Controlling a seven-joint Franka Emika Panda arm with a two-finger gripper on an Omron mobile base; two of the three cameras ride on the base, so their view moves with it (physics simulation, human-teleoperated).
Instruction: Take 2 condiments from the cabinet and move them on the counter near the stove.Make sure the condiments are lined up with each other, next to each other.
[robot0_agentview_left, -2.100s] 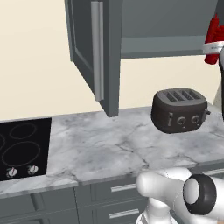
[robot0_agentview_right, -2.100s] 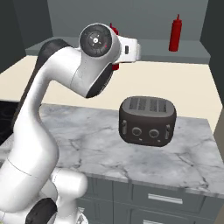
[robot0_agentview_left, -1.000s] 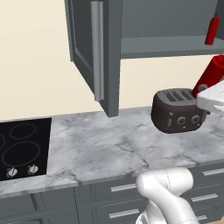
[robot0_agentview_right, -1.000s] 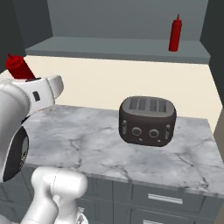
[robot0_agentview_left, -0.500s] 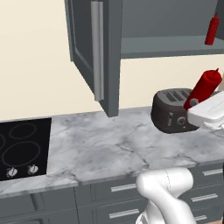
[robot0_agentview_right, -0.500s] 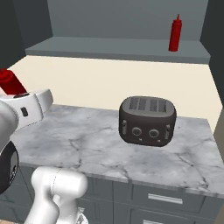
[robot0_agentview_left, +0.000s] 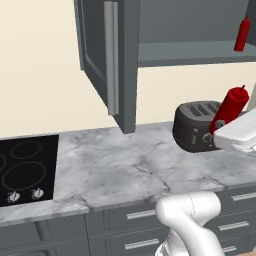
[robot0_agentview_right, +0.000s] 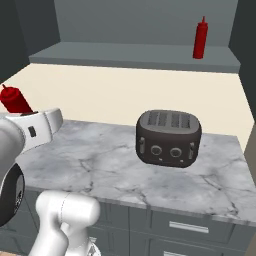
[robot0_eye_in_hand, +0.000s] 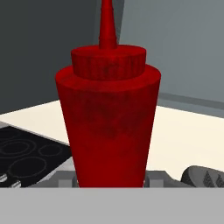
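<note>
The arm reaches out level above the tabletop (robot0_agentview_left: 125, 165), its white wrist lying roughly horizontal at the right edge of the left base view and at the left edge of the right base view. The hand (robot0_eye_in_hand: 109, 181) grips a red bottle (robot0_agentview_left: 229, 109) low on its body; in the hand view the bottle stands between the two finger tips, which sit close against its sides. The held bottle is clear of the tabletop, near the toaster's (robot0_agentview_right: 169, 138) height and in front of it in the left base view. Its long axis runs close to upright but leans: the nozzle points up and to the right in the left base view, up and to the left in the right base view. In the hand view the nozzle rises straight toward the top edge, with the cooktop (robot0_eye_in_hand: 26, 155) low on the left and the toaster's edge low on the right. The cabinet (robot0_agentview_left: 190, 30) stands open, its door (robot0_agentview_left: 107, 60) swung out to the left with the long silver handle showing. On its grey shelf (robot0_agentview_right: 135, 56) the second bottle (robot0_agentview_right: 200, 39) stands upright, nozzle up, near the right end. The toaster sits on the tabletop below the shelf, well right of the cooktop.
</note>
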